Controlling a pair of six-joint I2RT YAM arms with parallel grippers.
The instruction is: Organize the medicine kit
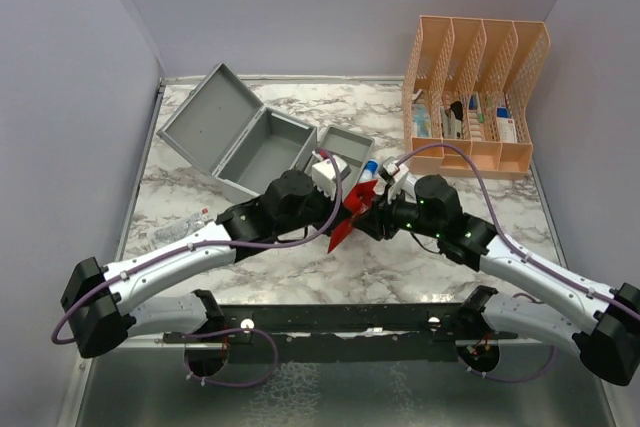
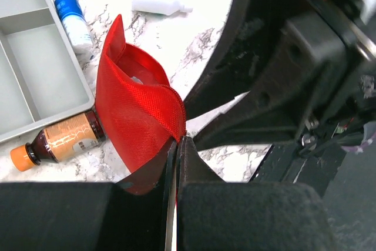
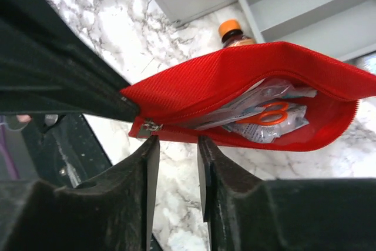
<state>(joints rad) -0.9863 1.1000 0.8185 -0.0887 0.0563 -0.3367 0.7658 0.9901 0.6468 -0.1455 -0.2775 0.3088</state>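
The grey medicine kit (image 1: 235,137) stands open at the back left, its divided tray (image 1: 347,144) beside it. Between my grippers a red pouch (image 1: 350,217) is held up off the table. My left gripper (image 2: 178,144) is shut on the pouch's (image 2: 138,107) zipper end. My right gripper (image 3: 178,142) is open with a narrow gap, just below the pouch (image 3: 247,74) and its metal zipper pull (image 3: 148,127), not gripping it. The pouch is unzipped; orange scissors (image 3: 270,113) and clear packets show inside.
A brown bottle with an orange cap (image 2: 61,139) lies by the tray (image 2: 35,69). A white-and-blue bottle (image 2: 73,19) and a white dropper bottle (image 2: 155,3) lie nearby. A peach slotted organizer (image 1: 475,97) stands at the back right. A clear packet (image 1: 185,225) lies at the left.
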